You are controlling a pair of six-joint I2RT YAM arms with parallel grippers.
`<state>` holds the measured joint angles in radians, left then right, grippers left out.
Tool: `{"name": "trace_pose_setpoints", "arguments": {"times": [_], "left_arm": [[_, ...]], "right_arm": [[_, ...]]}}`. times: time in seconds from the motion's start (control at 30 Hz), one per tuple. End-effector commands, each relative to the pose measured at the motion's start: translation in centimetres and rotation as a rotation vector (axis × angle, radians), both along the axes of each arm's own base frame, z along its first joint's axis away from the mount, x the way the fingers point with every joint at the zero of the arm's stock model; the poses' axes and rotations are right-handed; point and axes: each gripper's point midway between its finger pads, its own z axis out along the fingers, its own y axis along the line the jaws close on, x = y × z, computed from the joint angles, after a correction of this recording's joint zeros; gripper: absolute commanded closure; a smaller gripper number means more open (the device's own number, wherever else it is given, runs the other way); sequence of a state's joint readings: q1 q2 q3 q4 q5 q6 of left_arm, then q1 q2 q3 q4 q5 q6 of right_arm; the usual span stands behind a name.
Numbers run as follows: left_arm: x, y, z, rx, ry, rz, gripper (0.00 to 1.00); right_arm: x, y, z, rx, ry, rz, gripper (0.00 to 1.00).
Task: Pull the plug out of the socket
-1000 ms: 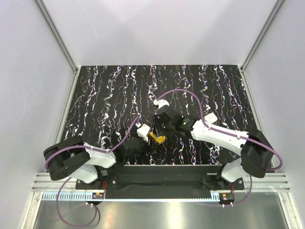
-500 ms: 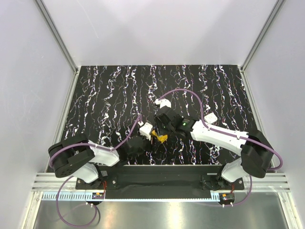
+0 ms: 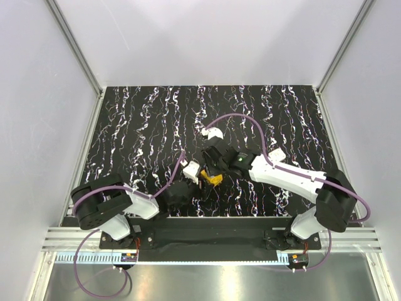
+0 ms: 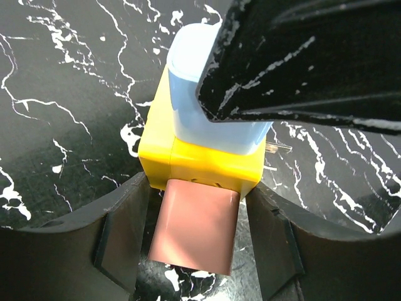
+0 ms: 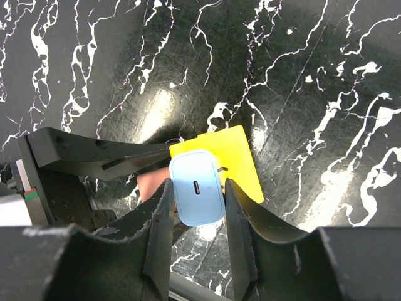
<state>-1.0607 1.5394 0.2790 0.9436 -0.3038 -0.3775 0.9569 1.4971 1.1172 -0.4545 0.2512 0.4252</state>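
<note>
The socket [image 4: 200, 164] is a yellow cube with an orange-pink part [image 4: 195, 229] sticking out toward my left wrist. A pale blue plug [image 4: 188, 81] with a small port in its end [image 5: 197, 188] sits in it. My right gripper [image 5: 197, 185] is shut on the plug, one finger on each side. My left gripper [image 4: 197, 188] is open: its fingers closely flank the pink part with narrow gaps, tips at the yellow block. In the top view the socket [image 3: 215, 180] shows between left gripper [image 3: 199, 178] and right gripper [image 3: 212, 170]; the plug is hidden there.
The black white-veined table [image 3: 125, 125] is bounded by grey walls on three sides. Purple cables [image 3: 241, 118] arc over both arms. A small white piece [image 3: 276, 153] lies beside the right arm. The metal rail [image 3: 207, 241] holds the arm bases.
My left arm has swung right and its gripper has come in around the socket's pink part. The right gripper and the socket have shifted slightly right.
</note>
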Motion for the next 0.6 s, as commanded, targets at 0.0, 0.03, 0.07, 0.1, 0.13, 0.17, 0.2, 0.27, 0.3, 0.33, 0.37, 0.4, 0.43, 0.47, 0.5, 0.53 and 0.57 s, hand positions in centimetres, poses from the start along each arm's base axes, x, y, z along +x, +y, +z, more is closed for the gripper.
{"name": "trace_pose_setpoints", "arguments": {"times": [0.0,0.03,0.07,0.1,0.13,0.17,0.2,0.27,0.3,0.33,0.37,0.4,0.43,0.47,0.5,0.53,0.57], "left_arm": [[-1.3,4.4,-5.6,0.213,0.09,0.061,1.0],[-1.3,4.4,-5.6,0.216,0.087,0.061,1.0],[-1.3,4.5,-5.8,0.234,0.087,0.059,1.0],[-1.3,4.4,-5.8,0.239,0.085,0.057,1.0],[-1.4,4.3,-5.8,0.242,0.084,0.054,1.0],[-1.4,4.3,-5.7,0.241,0.082,0.054,1.0],[-1.4,4.3,-5.6,0.239,0.08,0.052,1.0],[-1.5,4.1,-5.4,0.238,0.075,0.049,1.0],[-1.6,4.1,-5.3,0.241,0.071,0.048,1.0],[-1.5,4.0,-5.2,0.24,0.066,0.052,1.0],[-1.6,3.9,-5.1,0.244,0.064,0.051,1.0],[-1.5,3.9,-5.0,0.241,0.063,0.056,1.0],[-1.5,3.8,-4.6,0.213,0.067,0.064,1.0],[-1.5,3.8,-4.4,0.201,0.067,0.064,1.0],[-1.5,3.6,-4.2,0.188,0.067,0.063,1.0],[-1.4,3.4,-3.9,0.18,0.066,0.065,1.0],[-1.4,3.5,-3.8,0.184,0.069,0.074,1.0]], "right_arm": [[4.2,2.6,9.0,0.19,-0.2,-0.06,1.0],[4.2,2.5,8.7,0.18,-0.187,-0.054,1.0],[4.3,2.7,9.0,0.189,-0.181,-0.045,1.0],[4.1,2.7,7.9,0.165,-0.143,-0.029,1.0],[4.1,2.9,7.8,0.163,-0.129,-0.019,1.0],[4.3,3.1,8.2,0.165,-0.133,-0.01,1.0],[4.3,3.2,7.9,0.149,-0.126,0.009,1.0],[4.5,3.5,7.4,0.131,-0.108,0.021,1.0],[4.5,3.6,7.5,0.133,-0.1,0.029,1.0],[4.3,3.7,6.6,0.109,-0.07,0.038,1.0],[4.5,4.2,7.1,0.113,-0.07,0.046,1.0],[4.5,3.9,6.4,0.082,-0.049,0.046,1.0],[4.4,3.9,6.4,0.084,-0.045,0.043,1.0],[4.3,3.8,6.3,0.086,-0.043,0.042,1.0],[3.9,3.6,6.6,0.095,-0.045,0.044,1.0],[3.7,3.9,6.8,0.126,-0.049,0.059,1.0],[3.3,3.4,5.7,0.114,-0.042,0.061,1.0]]}}
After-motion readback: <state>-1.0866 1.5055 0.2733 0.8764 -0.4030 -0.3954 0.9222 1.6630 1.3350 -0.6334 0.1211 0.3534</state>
